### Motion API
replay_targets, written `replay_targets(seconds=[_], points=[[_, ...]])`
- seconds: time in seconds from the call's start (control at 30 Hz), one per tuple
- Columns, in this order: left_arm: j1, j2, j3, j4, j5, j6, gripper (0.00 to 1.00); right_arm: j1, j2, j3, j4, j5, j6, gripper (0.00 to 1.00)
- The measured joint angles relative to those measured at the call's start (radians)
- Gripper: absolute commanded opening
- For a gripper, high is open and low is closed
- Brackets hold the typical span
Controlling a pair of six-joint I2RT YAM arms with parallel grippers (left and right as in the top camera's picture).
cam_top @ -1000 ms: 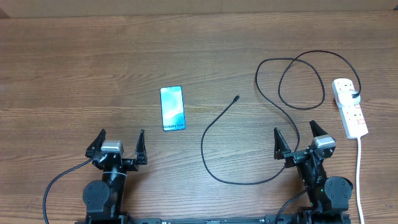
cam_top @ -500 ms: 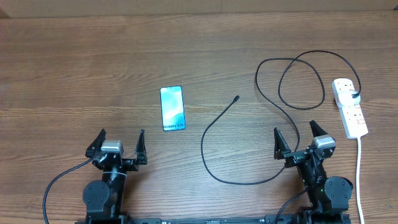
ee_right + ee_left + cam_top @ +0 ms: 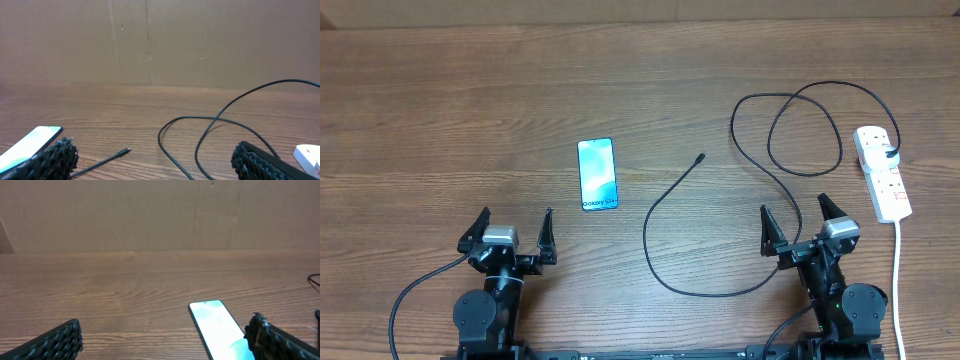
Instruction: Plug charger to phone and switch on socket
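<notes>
The wooden table (image 3: 440, 90) bears the phone (image 3: 597, 174), the looped charger (image 3: 699, 160) and the socket (image 3: 882, 175).

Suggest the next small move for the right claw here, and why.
Probably reach the open right claw forward-left toward the small connector tip of the long thin black charger cable: it lies loose on the wooden table, apart from the slim blue-screened phone, and nothing is held yet.

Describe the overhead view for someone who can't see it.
A phone lies unplugged on a wooden table; a looped black charger runs from beside it to a white socket on the right. The left gripper and right gripper sit open and empty at the near edge.
</notes>
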Motion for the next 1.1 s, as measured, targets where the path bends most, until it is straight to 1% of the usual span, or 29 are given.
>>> replay_targets(seconds=[0.93,1.0,1.1], points=[[0.0,0.0,0.0,0.003,-0.003,0.0,1.0,0.0,0.0,0.0,0.0,0.0,0.0,1.0],[0.0,0.0,0.0,0.035,-0.011,0.0,1.0,0.0,0.0,0.0,0.0,0.0,-0.001,1.0],[0.0,0.0,0.002,0.123,0.009,0.0,1.0,0.0,0.0,0.0,-0.001,0.0,0.0,1.0]])
